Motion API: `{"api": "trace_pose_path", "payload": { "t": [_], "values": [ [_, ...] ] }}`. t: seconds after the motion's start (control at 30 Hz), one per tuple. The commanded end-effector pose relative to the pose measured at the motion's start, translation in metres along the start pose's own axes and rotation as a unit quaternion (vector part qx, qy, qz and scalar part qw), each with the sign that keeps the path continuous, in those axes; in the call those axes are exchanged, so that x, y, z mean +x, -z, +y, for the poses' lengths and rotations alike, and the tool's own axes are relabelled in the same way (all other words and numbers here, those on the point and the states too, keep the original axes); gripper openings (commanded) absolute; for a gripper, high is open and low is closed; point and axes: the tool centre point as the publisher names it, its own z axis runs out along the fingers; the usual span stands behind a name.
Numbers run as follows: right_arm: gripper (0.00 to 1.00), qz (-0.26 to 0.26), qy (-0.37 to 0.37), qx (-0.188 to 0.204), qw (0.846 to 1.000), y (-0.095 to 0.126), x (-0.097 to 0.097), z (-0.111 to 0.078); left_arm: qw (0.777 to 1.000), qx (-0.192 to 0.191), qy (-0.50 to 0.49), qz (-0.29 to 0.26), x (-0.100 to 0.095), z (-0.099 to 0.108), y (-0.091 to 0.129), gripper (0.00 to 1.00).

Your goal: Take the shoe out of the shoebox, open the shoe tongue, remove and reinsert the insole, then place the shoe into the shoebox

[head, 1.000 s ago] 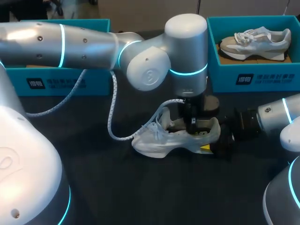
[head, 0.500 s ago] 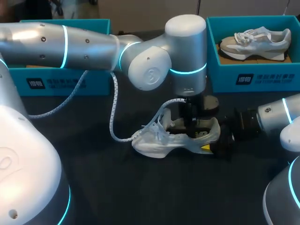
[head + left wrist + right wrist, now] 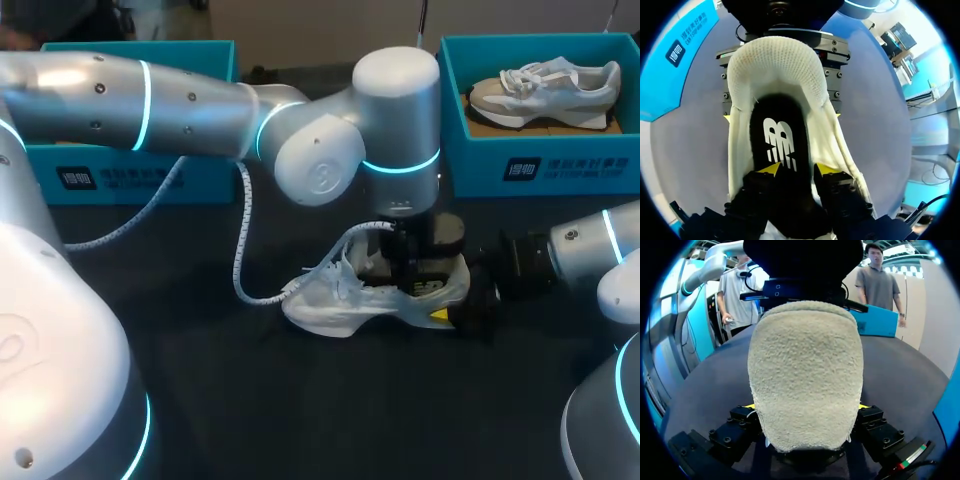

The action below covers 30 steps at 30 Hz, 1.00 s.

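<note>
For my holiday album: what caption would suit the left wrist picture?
Left gripper inside a white shoe, poised over its black insole.

I am seeing a white shoe (image 3: 335, 305) lying on my dark table (image 3: 330, 410), with the left shoebox (image 3: 130, 170) and right shoebox (image 3: 545, 165) sitting behind it.

Bright, even light from overhead.
Soft glare on the left arm (image 3: 190, 100), on its silver shell; faint shadow beneath the shoe (image 3: 335, 305) on the dark tabletop (image 3: 300, 410).
</note>
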Motion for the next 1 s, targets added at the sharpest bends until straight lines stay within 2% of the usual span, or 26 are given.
{"api": "trace_pose_path", "payload": {
  "t": [0.03,0.07,0.1,0.13,0.33,0.8,1.0],
  "values": [
    [0.0,-0.001,0.0,0.001,1.0,-0.003,-0.001,0.0,1.0,0.006,-0.004,-0.019,-0.001,0.0,-0.021,0.29],
    [0.0,-0.001,0.0,0.001,1.0,-0.003,-0.001,0.0,1.0,0.006,-0.004,-0.021,-0.002,0.0,-0.023,0.26],
    [0.0,-0.001,0.0,0.001,1.0,-0.003,-0.001,0.0,1.0,0.006,-0.002,-0.027,-0.004,0.0,-0.025,0.1],
    [0.0,-0.001,0.0,0.001,1.0,-0.003,-0.001,0.0,0.999,0.004,-0.003,-0.037,-0.006,0.0,-0.026,0.0],
    [0.0,-0.001,0.0,0.001,1.0,-0.003,-0.001,0.0,0.999,0.001,0.001,-0.041,-0.012,0.005,-0.023,0.0],
    [0.0,-0.001,0.0,0.001,1.0,-0.003,-0.001,0.0,1.0,0.02,0.001,-0.015,-0.007,0.014,0.018,0.0],
    [0.0,-0.001,0.0,0.001,1.0,-0.003,-0.001,0.0,0.999,0.026,-0.004,0.018,-0.002,0.017,0.031,0.0]
  ]
}}
